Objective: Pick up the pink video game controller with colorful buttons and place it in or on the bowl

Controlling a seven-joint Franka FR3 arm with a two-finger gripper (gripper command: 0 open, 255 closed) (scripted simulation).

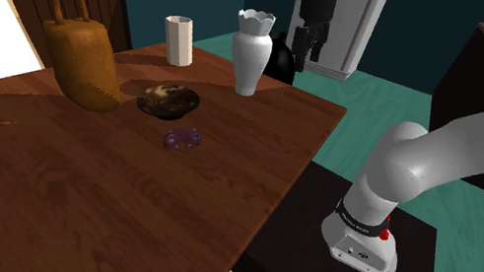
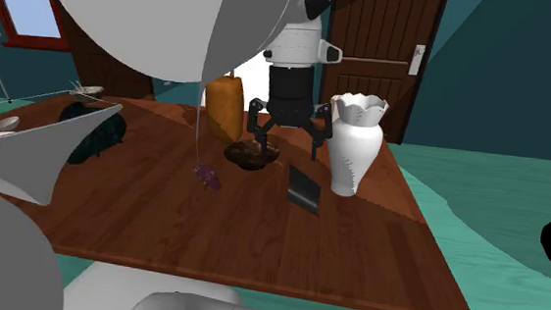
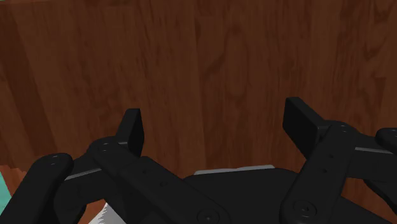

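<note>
The pincer is standing open, its two black fingers spreading wide apart and gripping nothing; between them only the brown wood grain of the counter is showing. In the shoulder view the pincer is hanging at the counter's far right corner, just beside a white vase with a scalloped rim, which is standing upright near that edge. A flat black slab is sitting on the counter close to the vase's foot.

Further along, toward the shoulder view's left of the vase, a dark brown bowl is resting on the wood. The small purplish-pink controller is lying flat on the counter just in front of the bowl, on the nearer side in the shoulder view, apart from it and well apart from the pincer.

Beyond the bowl, a tall brown jug with a handle on top is standing toward the shoulder view's left, and a white faceted cup is sitting near the far edge. Around the counter a teal floor is spreading, and in the second exterior view a dark wooden door is showing behind the arm.
</note>
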